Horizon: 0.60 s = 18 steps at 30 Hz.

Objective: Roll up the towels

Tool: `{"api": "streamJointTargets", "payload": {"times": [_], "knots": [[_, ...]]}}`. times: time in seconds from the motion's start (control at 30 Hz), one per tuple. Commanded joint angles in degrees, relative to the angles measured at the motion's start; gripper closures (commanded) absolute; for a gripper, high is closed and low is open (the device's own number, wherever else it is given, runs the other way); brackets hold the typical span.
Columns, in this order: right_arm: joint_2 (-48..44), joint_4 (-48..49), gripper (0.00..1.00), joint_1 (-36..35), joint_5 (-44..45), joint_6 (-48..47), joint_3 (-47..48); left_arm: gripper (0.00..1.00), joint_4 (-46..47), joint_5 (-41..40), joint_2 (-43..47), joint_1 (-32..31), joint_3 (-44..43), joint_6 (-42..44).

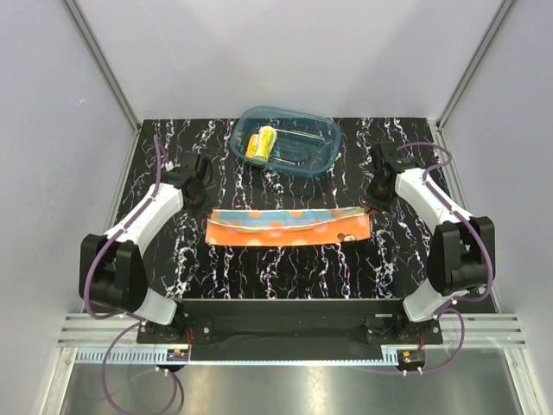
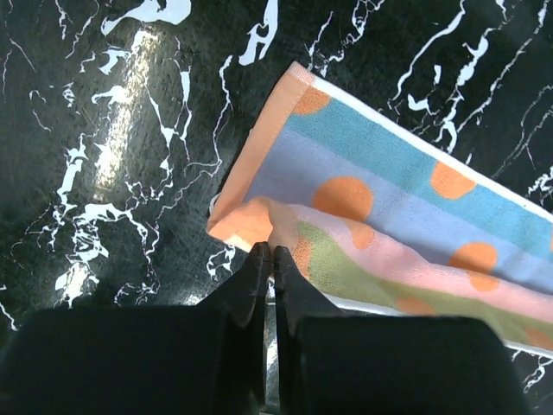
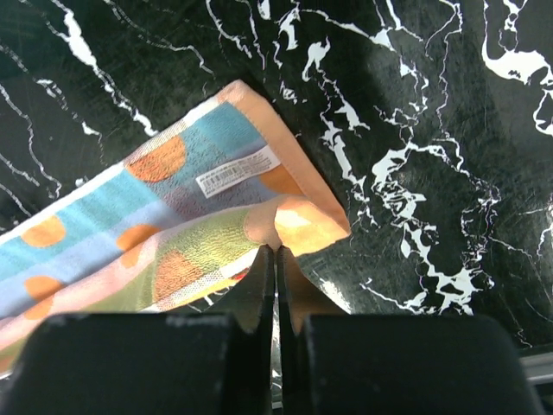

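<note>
1. Top external view: the orange towel (image 1: 288,227) is partly folded, one long edge held up off the table between the two grippers, with one short end near each of them.
2. Left wrist view: the left gripper (image 2: 269,252) has its jaws pressed together. A bunched corner of the orange towel sits right at its fingertips, and the rest of the strip runs away ahead and to the right. The cloth is caught between the tips.
3. Right wrist view: the right gripper (image 3: 276,251) is closed as well. A turned-up corner touches its tips and the strip stretches away ahead and to the left. It pinches the cloth.
4. A white label (image 3: 238,170) shows on the cloth just ahead of the right fingertips.
5. The yellow towel (image 1: 261,144) is rolled up and lies beyond both grippers, inside the teal tub (image 1: 321,154).
6. Apart from the raised edge, everything rests on the black marbled table (image 1: 259,277).
</note>
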<state>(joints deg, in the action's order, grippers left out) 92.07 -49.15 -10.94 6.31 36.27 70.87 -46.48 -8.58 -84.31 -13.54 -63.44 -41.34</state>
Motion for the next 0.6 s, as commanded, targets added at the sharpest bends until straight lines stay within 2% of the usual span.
{"api": "streamJointTargets", "payload": {"times": [0.0, 0.47, 0.57], "knots": [[1.61, 1.77, 1.0, 1.09, -0.59, -1.03, 2.43, 1.0, 2.36, -1.26, -1.9, 0.71, -3.27, 1.44], [13.12, 2.13, 1.0, 2.68, -3.67, -2.08, 9.45, 1.0, 2.88, -1.27, -13.94, 3.08, -8.71, 3.02], [15.59, 1.33, 0.95, 3.29, -2.79, -1.29, 11.3, 0.91, 3.24, -0.56, -15.96, 3.34, -10.38, 3.64]]}}
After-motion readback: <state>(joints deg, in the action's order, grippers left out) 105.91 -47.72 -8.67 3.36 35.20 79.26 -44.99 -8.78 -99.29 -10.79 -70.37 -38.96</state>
